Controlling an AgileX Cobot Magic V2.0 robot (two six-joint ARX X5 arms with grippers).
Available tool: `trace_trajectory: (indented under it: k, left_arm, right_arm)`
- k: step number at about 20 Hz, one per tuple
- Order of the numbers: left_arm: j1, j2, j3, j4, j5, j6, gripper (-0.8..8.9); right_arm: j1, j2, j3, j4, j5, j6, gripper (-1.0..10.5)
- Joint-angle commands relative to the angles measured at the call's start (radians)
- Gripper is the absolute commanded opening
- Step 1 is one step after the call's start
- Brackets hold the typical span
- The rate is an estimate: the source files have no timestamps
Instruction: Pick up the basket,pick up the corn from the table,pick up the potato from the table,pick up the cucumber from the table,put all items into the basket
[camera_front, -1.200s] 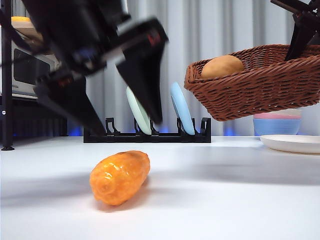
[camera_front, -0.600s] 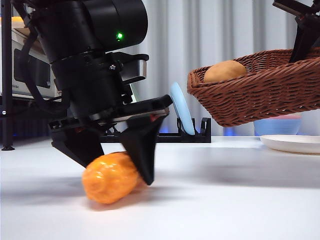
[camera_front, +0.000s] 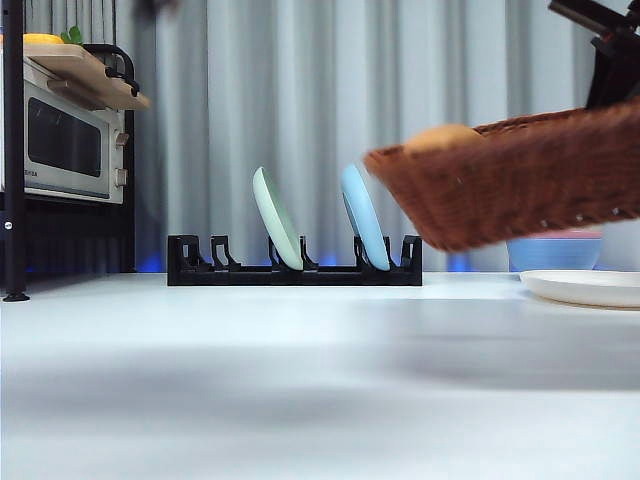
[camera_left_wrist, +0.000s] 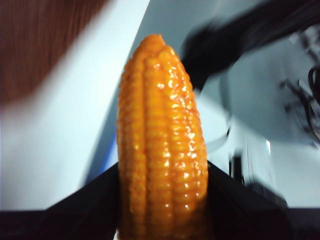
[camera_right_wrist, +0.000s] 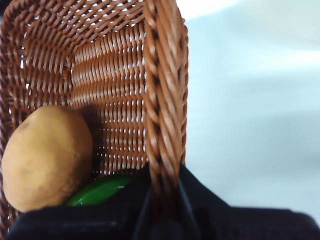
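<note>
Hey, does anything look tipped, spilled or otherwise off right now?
Nothing spilled. The basket hangs tilted above the table, held by the right hand at its rim, with the potato and cucumber inside. The left hand grips the corn.

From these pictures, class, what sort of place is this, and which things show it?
Probably a mock kitchen: a microwave oven on a shelf, plates in a dish rack, stacked bowls.
</note>
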Motion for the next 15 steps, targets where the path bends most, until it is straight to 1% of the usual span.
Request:
trace_trajectory:
  k: [1,2,3,4,5,6,7,8,9,11,12,13,14,15]
  left_arm:
    - [-0.001,-0.026,0.006,0.237,-0.061,0.003,-0.05]
    - [-0.001,-0.026,0.006,0.335,-0.148,-0.033,-0.05]
    - [-0.001,-0.021,0.006,0.407,-0.274,-0.071,-0.05]
    - [-0.001,-0.007,0.006,0.459,-0.411,-0.11,-0.05]
    - [-0.001,0.014,0.006,0.487,-0.527,-0.151,-0.05]
    - [0.0,0.036,0.006,0.502,-0.577,-0.174,-0.05]
    - [0.004,0.065,0.006,0.511,-0.608,-0.197,-0.05]
    - [0.016,0.093,0.006,0.517,-0.618,-0.217,-0.05]
    - [0.036,0.122,0.006,0.517,-0.62,-0.217,-0.05]
    - [0.061,0.18,0.006,0.511,-0.661,-0.217,-0.05]
    - [0.068,0.203,0.006,0.507,-0.671,-0.217,-0.04]
    - [0.08,0.224,0.006,0.505,-0.669,-0.217,0.0]
    - [0.089,0.237,0.006,0.499,-0.666,-0.217,0.15]
    - [0.092,0.247,0.006,0.487,-0.661,-0.217,1.07]
  right_arm:
    - [0.024,0.0,0.003,0.0,-0.094,-0.001,-0.1]
    - [0.045,0.0,0.003,-0.003,-0.106,0.0,-0.1]
    - [0.071,0.0,0.003,-0.009,-0.109,0.0,-0.1]
    - [0.1,0.0,0.003,-0.015,-0.108,0.0,-0.1]
    - [0.133,0.0,0.003,-0.018,-0.107,0.0,-0.1]
    - [0.161,0.0,0.003,-0.018,-0.106,0.0,-0.1]
    - [0.194,0.0,0.003,-0.018,-0.101,0.0,-0.1]
    - [0.227,0.0,0.003,-0.018,-0.094,0.0,-0.1]
    - [0.262,0.0,0.003,-0.017,-0.066,0.0,-0.1]
    - [0.318,0.0,0.003,-0.017,0.008,0.003,-0.1]
    - [0.337,0.0,0.003,-0.017,0.029,0.003,-0.1]
    - [0.354,0.0,0.003,-0.017,0.031,0.003,-0.1]
    - [0.368,0.0,0.003,-0.017,0.031,0.004,-0.1]
    - [0.379,0.0,0.003,-0.017,0.031,0.003,-0.1]
